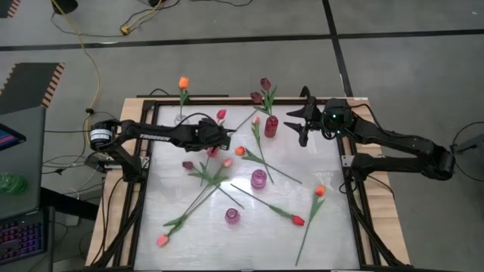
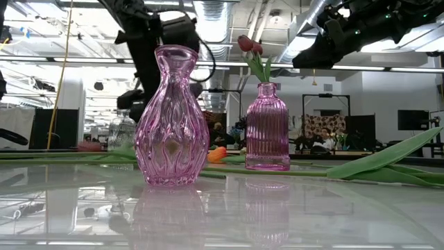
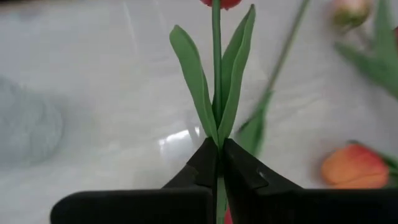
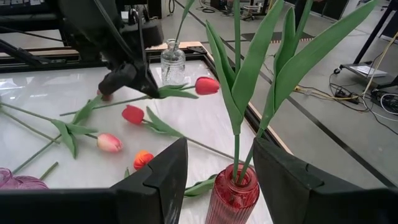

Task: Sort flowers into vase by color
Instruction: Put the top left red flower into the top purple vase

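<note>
Left gripper (image 1: 224, 138), centre-left in the high view, is clamped on a red tulip (image 4: 207, 85) just below its leaves, the stem running straight out ahead of the fingers. Right gripper (image 1: 296, 121) hangs wide and empty just right of the red vase (image 1: 271, 125), upper centre, which already holds maroon tulips (image 1: 263, 89). That vase lies to the right of the left gripper, so the stem must be tipped upright before lowering.

Grey concrete floor (image 1: 227, 68) (yellow cable (image 1: 79, 41) trailing), bright ceiling lights (image 2: 211, 10), exposed ducts (image 2: 305, 17)
</note>
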You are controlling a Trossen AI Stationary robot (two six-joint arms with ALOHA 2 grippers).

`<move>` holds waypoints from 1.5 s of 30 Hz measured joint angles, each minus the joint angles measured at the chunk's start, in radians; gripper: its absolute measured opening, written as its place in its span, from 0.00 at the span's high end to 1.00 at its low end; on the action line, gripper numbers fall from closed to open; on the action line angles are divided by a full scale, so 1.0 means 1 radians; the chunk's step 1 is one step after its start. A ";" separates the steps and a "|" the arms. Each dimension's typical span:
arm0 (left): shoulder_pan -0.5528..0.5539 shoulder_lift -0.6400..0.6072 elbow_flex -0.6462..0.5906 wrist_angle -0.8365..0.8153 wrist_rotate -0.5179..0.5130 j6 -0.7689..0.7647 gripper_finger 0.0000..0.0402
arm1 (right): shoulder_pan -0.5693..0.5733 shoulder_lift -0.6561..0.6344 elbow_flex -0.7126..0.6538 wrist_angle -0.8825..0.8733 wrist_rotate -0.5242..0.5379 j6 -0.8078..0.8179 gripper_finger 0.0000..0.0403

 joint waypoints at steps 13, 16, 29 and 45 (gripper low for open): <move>-0.045 -0.001 0.127 -0.002 -0.089 0.097 1.00 | 0.000 0.000 0.000 -0.026 0.000 0.000 0.49; -0.056 -0.001 0.151 -0.002 -0.109 0.112 1.00 | 0.000 0.000 0.000 -0.026 0.000 0.000 0.49; -0.137 -0.051 0.259 -0.016 -0.301 0.180 1.00 | 0.000 0.000 0.000 -0.026 0.000 0.000 0.49; -0.395 -0.128 0.259 0.128 -0.612 0.282 1.00 | 0.000 0.000 0.000 -0.030 0.000 0.000 0.49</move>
